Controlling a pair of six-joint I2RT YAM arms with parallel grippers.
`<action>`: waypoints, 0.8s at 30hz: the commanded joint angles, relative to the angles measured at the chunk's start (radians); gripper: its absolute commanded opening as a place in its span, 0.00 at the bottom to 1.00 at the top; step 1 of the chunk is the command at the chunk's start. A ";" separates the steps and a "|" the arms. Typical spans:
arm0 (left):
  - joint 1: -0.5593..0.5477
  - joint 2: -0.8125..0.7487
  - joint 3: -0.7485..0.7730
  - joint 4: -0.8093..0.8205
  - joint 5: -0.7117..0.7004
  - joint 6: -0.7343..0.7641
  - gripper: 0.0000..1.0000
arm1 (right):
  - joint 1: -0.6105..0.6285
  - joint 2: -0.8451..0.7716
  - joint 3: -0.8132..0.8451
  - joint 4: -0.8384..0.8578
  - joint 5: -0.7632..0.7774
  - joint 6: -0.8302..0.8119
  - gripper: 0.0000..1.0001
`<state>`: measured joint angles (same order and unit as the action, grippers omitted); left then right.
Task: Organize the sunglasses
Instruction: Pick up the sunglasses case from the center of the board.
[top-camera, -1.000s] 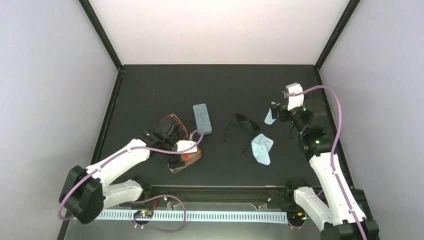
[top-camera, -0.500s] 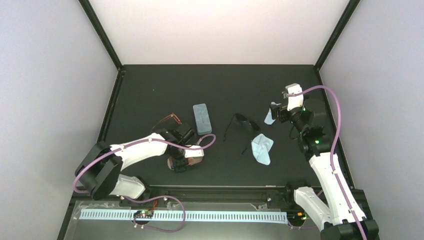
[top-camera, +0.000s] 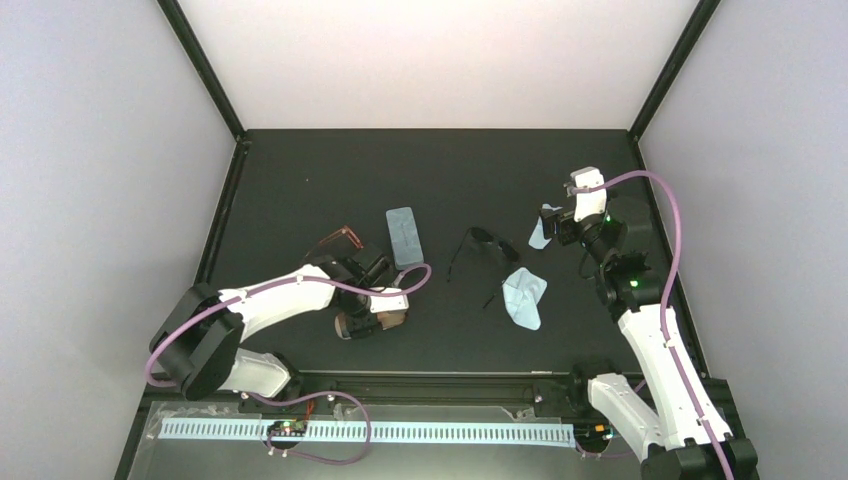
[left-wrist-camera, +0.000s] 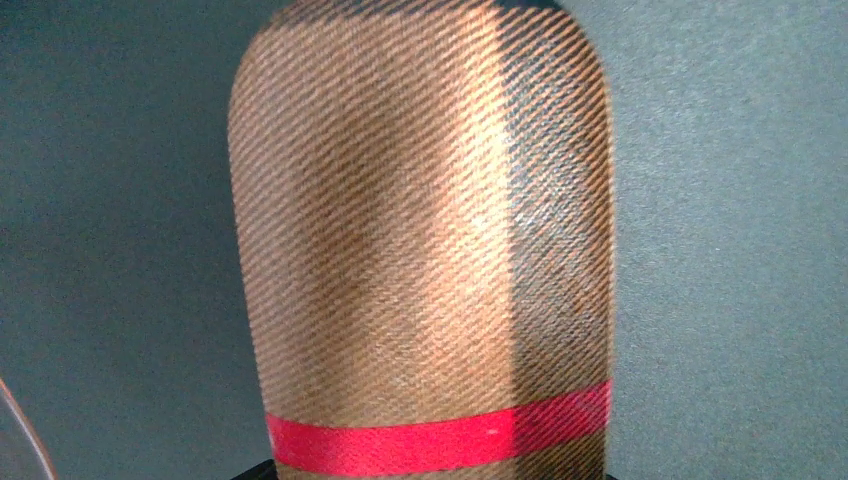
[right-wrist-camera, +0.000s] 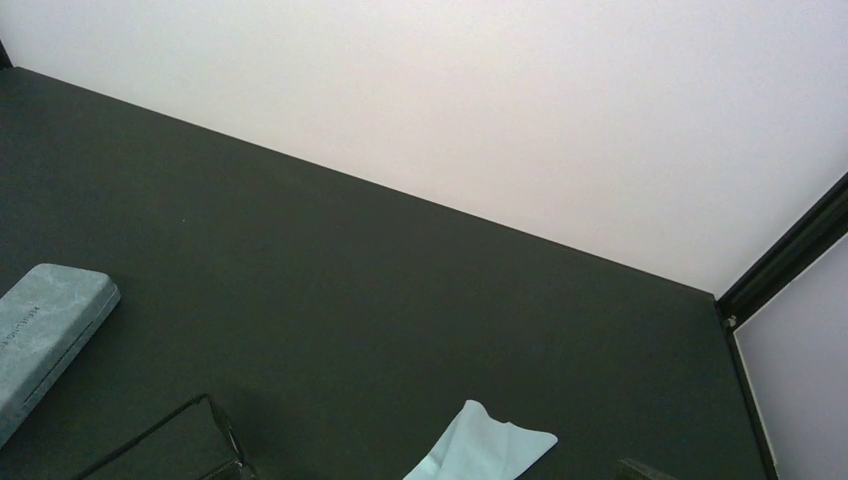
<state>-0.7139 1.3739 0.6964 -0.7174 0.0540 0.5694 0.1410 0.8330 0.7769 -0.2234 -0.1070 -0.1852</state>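
The reddish-brown sunglasses (top-camera: 338, 240) lie open at the left of the mat. The black sunglasses (top-camera: 480, 247) lie near the middle, and their thin arms show in the right wrist view (right-wrist-camera: 190, 440). My left gripper (top-camera: 362, 320) is down on the tan case (top-camera: 392, 320). That case, with its red band, fills the left wrist view (left-wrist-camera: 420, 250), where the fingers are hidden. My right gripper (top-camera: 552, 225) hovers open at the right with nothing in it, above a light blue cloth (right-wrist-camera: 480, 445).
A blue-grey case (top-camera: 404, 237) lies between the two pairs of sunglasses, with its end in the right wrist view (right-wrist-camera: 50, 330). A second light blue cloth (top-camera: 525, 295) lies crumpled right of centre. Black frame posts stand along the mat's edges.
My left arm has folded in and its gripper has come down from over the reddish-brown sunglasses onto the tan case, leaving them partly uncovered. The right arm has not moved.
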 joint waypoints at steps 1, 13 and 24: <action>-0.006 -0.019 0.058 -0.037 0.042 -0.003 0.71 | 0.007 0.005 -0.011 0.027 0.011 -0.016 1.00; -0.004 -0.071 0.257 -0.111 0.278 0.042 0.28 | 0.007 -0.022 0.001 0.013 -0.131 -0.033 1.00; 0.055 0.000 0.557 -0.076 0.455 0.006 0.22 | 0.081 0.163 0.110 -0.143 -0.814 -0.263 1.00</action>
<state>-0.6903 1.3434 1.1664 -0.8253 0.4004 0.5983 0.1761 0.9405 0.8310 -0.3031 -0.6502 -0.3408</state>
